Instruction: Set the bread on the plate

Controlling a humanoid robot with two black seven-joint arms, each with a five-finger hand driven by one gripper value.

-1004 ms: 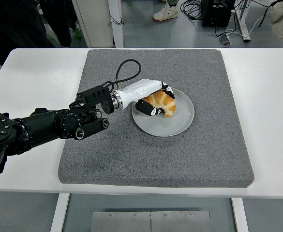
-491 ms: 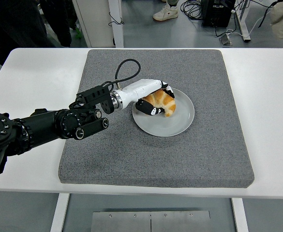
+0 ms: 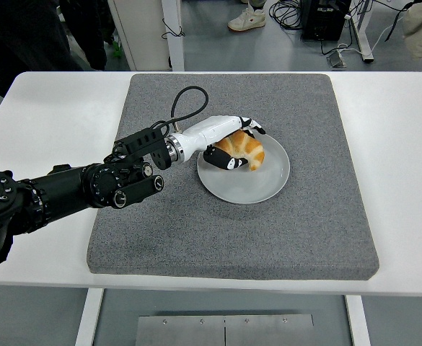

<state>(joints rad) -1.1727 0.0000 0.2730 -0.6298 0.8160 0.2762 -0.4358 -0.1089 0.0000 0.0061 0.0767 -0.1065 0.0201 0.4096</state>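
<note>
Bread [image 3: 247, 150] on plate [image 3: 268, 184], cupped in left hand [image 3: 229, 144]

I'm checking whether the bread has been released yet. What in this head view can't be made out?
- Underside of the bread: hidden by the bread itself, so contact with the plate is unclear.
- Left hand palm and inner fingers: hidden behind the bread.
- Right arm: out of frame.
- People at the top: cropped by the edge.

The left hand [image 3: 229, 144] covers the left end of the bread [image 3: 245, 149]; the left arm runs off the picture's left edge.
</note>
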